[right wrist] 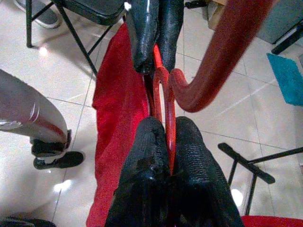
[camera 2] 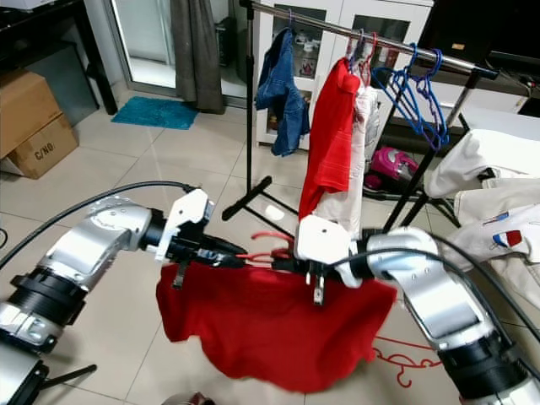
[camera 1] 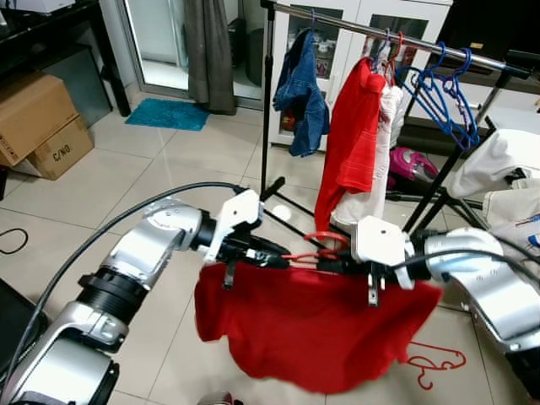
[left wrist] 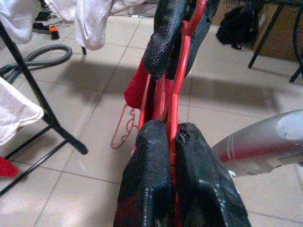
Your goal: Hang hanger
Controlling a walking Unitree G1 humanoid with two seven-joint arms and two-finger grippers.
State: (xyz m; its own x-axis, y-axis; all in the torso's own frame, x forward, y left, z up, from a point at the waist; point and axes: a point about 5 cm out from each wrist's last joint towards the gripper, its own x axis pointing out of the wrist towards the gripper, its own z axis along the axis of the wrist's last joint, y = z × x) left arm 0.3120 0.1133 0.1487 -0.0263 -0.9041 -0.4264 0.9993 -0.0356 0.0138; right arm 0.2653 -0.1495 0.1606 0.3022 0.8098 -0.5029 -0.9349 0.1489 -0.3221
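Grippers meet in front of you at mid-height, each pinching the red hanger (camera 1: 314, 251) from its own side; the left gripper (camera 1: 277, 256) has its two black fingers closed tight on the thin red wire, and the right gripper (camera 1: 331, 263) is likewise clamped on the wire just beside the hook; you see both pinches plainly in the wrist views, pads pressed together with the wire between them. Holding it at two points, I judge, keeps the bar level so the red shirt (camera 1: 312, 333) draped on it hangs free below and does not slide off; the cloth sags well clear of the tiled floor (camera 1: 169, 169).

Your left arm reaches in from the left, elbow bent, forearm angled up and inward; your right arm comes from the right, wrist turned so its fingers point back toward the left gripper; the two sets of fingertips sit near each other.

The clothes rail (camera 1: 405, 38) stands beyond and above, already carrying a denim garment (camera 1: 302, 93), a red top (camera 1: 350, 135) and several empty blue hangers (camera 1: 443, 97); the hanger you hold is still well below that bar. Another red hanger (camera 1: 434, 364) lies on the floor near your right arm.
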